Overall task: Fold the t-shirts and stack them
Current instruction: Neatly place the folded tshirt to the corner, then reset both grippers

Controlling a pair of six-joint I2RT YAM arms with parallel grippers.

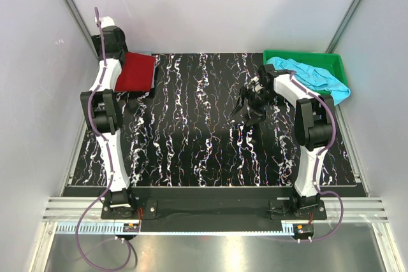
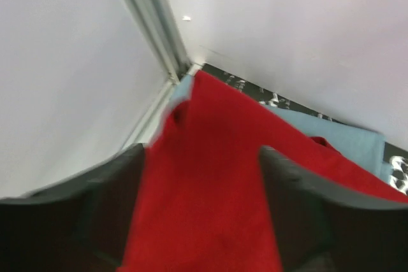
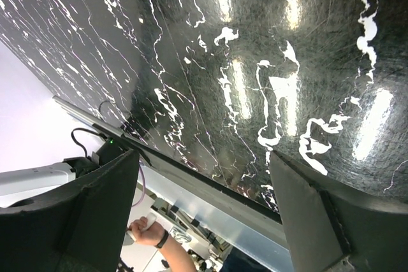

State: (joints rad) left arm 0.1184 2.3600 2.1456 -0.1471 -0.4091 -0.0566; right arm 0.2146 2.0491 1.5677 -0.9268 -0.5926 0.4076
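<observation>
The deep red t-shirt (image 1: pixel 137 71) lies folded at the table's far left corner. In the left wrist view it (image 2: pixel 210 132) lies on top of the folded grey-blue t-shirt (image 2: pixel 347 141), which shows along its right side. My left gripper (image 2: pixel 203 154) is open, its jaws wide apart well above the red cloth; in the top view it (image 1: pixel 122 60) is at the shirt's left edge. The light turquoise t-shirt (image 1: pixel 312 76) lies crumpled in the green tray (image 1: pixel 331 58), hanging over its right rim. My right gripper (image 1: pixel 252 103) is open and empty above the table; it also shows in the right wrist view (image 3: pixel 204 157).
The black marbled table top (image 1: pixel 204 132) has enclosure walls behind and at both sides. A corner post (image 2: pixel 153 23) stands right behind the shirt stack. Past the table's front rail, a person's hand (image 3: pixel 150 230) shows in the right wrist view.
</observation>
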